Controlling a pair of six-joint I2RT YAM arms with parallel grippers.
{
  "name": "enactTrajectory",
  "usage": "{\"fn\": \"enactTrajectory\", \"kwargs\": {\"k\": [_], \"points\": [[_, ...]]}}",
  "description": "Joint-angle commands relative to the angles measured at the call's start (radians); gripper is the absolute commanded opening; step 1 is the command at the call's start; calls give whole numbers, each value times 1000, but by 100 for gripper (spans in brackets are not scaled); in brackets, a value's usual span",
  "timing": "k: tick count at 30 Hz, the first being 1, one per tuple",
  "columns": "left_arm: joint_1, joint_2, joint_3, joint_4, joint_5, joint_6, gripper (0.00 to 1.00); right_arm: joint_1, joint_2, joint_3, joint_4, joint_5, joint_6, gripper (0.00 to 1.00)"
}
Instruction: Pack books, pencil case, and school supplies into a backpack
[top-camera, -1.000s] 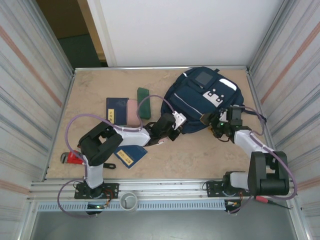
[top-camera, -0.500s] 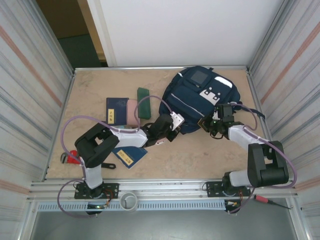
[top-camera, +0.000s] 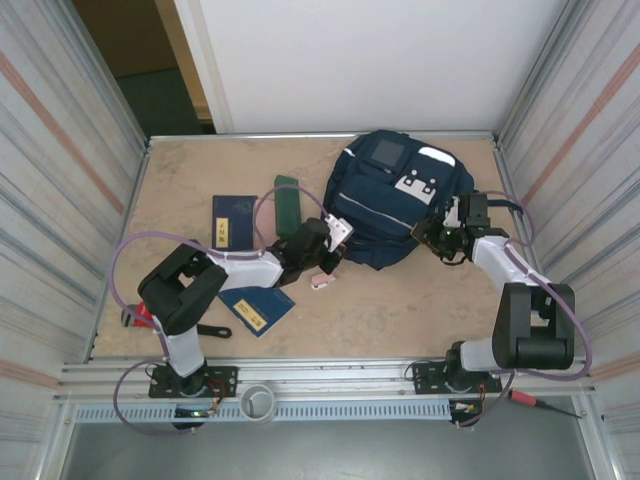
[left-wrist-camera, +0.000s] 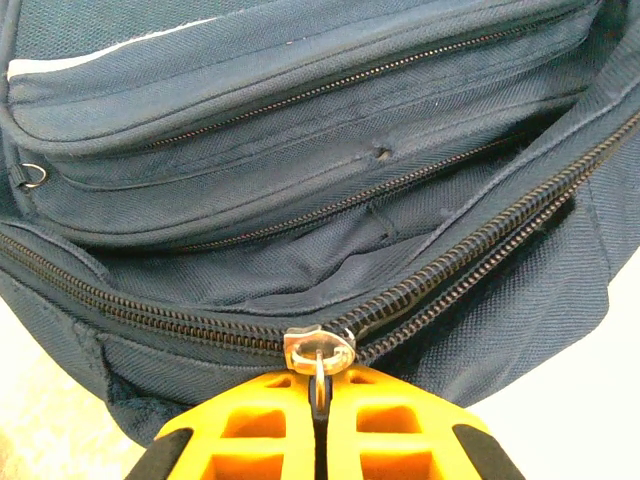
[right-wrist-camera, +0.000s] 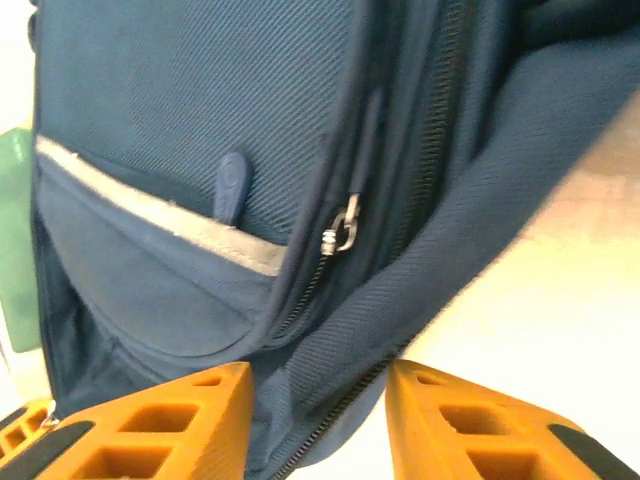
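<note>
The zipper pull (left-wrist-camera: 319, 352) of the backpack (top-camera: 385, 205) is pinched in the closed left gripper (left-wrist-camera: 320, 398) (bag's near side). The right gripper (right-wrist-camera: 318, 392) is held open, empty.

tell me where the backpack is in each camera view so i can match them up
Top external: the backpack lies at the far right of the table, between the two arms.
Left wrist: its zipped pockets span the picture above the left hand, which pinches a zip pull.
Right wrist: its side runs from upper left down to the right hand, whose fingers are apart.
Shared landmark: the pale stripe on the navy fabric, probably the same trim.
</note>
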Motion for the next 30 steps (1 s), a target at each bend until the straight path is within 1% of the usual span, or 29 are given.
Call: {"fn": "enactTrajectory", "kwargs": {"k": [1, 3, 4, 6, 8, 11, 15, 17, 19, 22, 25, 27, 30], "points": [[7, -65, 6, -23, 65, -32, 0, 51, -109, -9, -62, 174, -57, 56], [1, -69, 7, -19, 78, -47, 0, 88, -145, -49, -33, 149, 13, 65], [-4, -71, 7, -17, 81, -49, 0, 109, -159, -77, -2, 127, 72, 69], [-18, -72, 13, -16, 80, -46, 0, 152, -182, -133, 79, 95, 195, 73], [-34, -72, 19, -16, 78, -36, 0, 196, -194, -174, 164, 91, 308, 78], [-55, -71, 23, -17, 76, -21, 0, 266, -181, -185, 254, 125, 424, 80], [-79, -70, 20, -11, 70, -11, 0, 340, -112, -166, 305, 195, 483, 79], [-91, -69, 17, -5, 64, -1, 0, 347, -68, -165, 332, 210, 501, 72], [-95, -70, 10, -1, 59, 2, 0, 344, -31, -165, 340, 234, 494, 56], [-95, -83, -4, 1, 36, 6, 0, 317, -14, -176, 347, 230, 468, 32], [-81, -94, -20, 0, 18, 20, 0, 271, -38, -174, 317, 222, 416, 15], [-62, -101, -33, -1, 6, 25, 0, 232, -63, -174, 287, 210, 376, 8], [-17, -109, -56, -2, -9, 30, 0, 149, -94, -164, 216, 169, 291, 5]]}}
